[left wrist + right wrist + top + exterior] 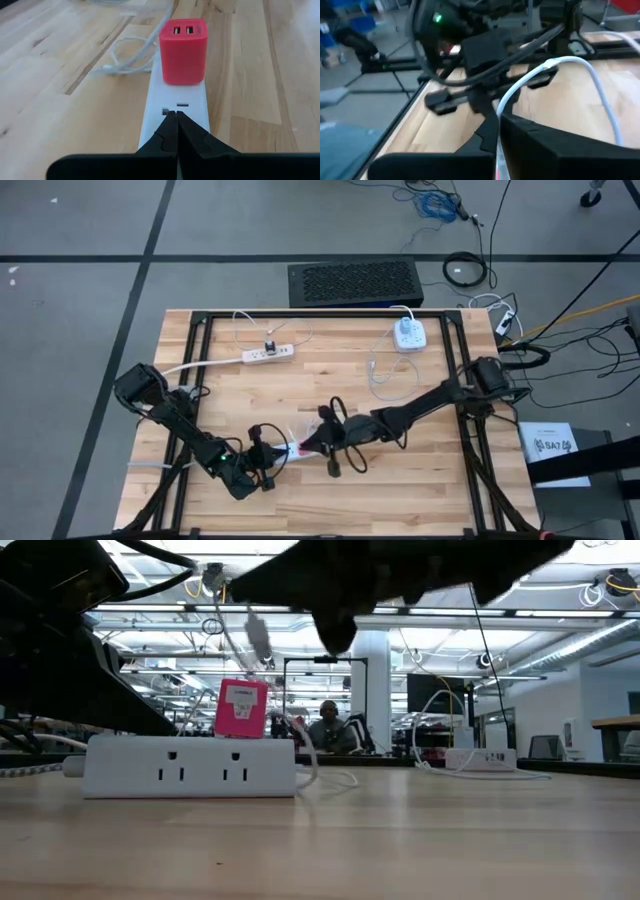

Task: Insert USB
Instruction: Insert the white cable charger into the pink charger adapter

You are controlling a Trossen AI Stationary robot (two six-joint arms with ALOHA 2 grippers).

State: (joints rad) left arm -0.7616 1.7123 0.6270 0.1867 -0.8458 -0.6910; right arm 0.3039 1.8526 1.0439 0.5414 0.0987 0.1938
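Spanning a black frame in an open-plan room, the light butcher-block wooden table carries a white plastic power strip near its front-left edge, bearing a red cube-shaped USB charger. The left gripper rests clenched on the strip just beside the charger. The right gripper is clenched on a white USB cable near the charger, with bare wood around.

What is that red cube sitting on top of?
The red cube is a USB charger plugged into a white power strip. Its prongs are hidden inside. The left gripper, shut, rests on the strip right beside it.
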